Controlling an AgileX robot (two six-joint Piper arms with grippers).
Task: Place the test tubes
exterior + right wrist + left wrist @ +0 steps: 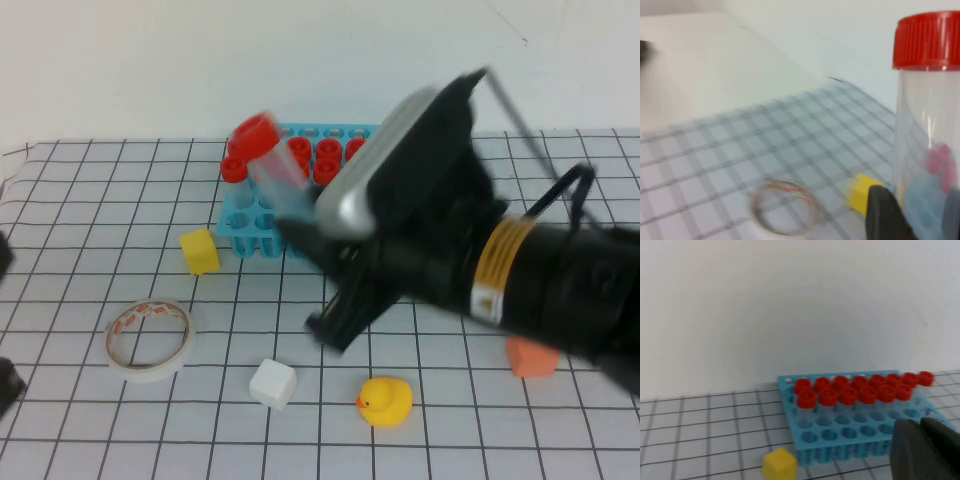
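**A:** Where is the tube?

**B:** The tube [268, 165] is up in the air and tilted, its red cap leaning toward the desk's [90, 200] left edge. It hangs over the front-left part of the rack [245, 228]. The right gripper [297, 228] pinches its lower end, a dark finger [884, 215] pressed against the clear wall.

**A:** And the rack?

**B:** It sits at the middle of the far edge. Its back rows are filled with capped tubes [850, 395], and the front holes stand open.

**A:** What about the other arm?

**B:** The left gripper [922, 435] is low by the left edge, facing the rack. Its fingers are pressed together on nothing.

**A:** What else is on the desk?

**B:** A yellow cube [200, 250] lies just in front of the rack's left corner. A tape roll [150, 340] lies toward the front-left corner. A white cube [272, 383] and a duck [387, 402] are near the front edge, at the middle. An orange block [530, 357] lies to the right, partly under the right arm.
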